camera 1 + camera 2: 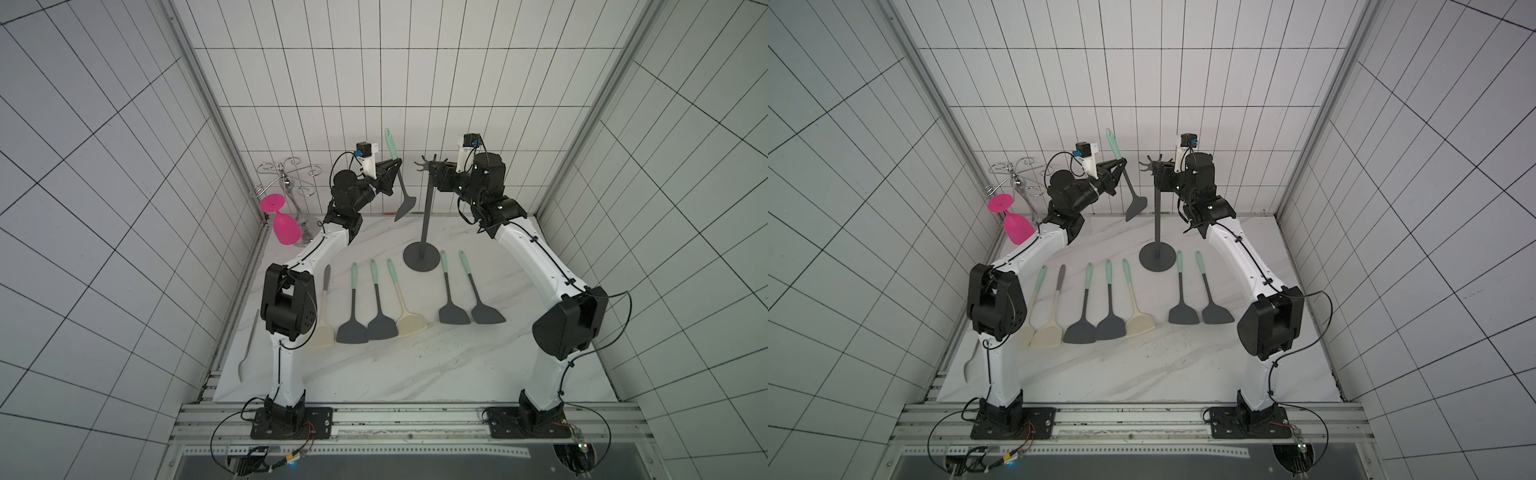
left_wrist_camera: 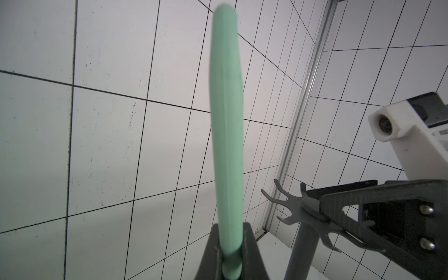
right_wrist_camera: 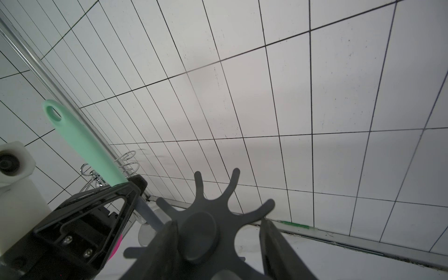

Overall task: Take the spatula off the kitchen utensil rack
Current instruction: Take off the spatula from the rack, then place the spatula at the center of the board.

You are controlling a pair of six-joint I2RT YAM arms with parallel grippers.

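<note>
Spatula (image 1: 402, 187) clamped in left pincer (image 1: 396, 163), clear of kitchen utensil rack (image 1: 427, 216) | right pincer (image 3: 218, 221) parted astride its crown

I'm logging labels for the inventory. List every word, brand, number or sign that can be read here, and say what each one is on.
No text can be read in any view.
The spatula, rack and pink glass show no print.
The circuit board by an arm base is too small to tell whether it carries any marking.
</note>
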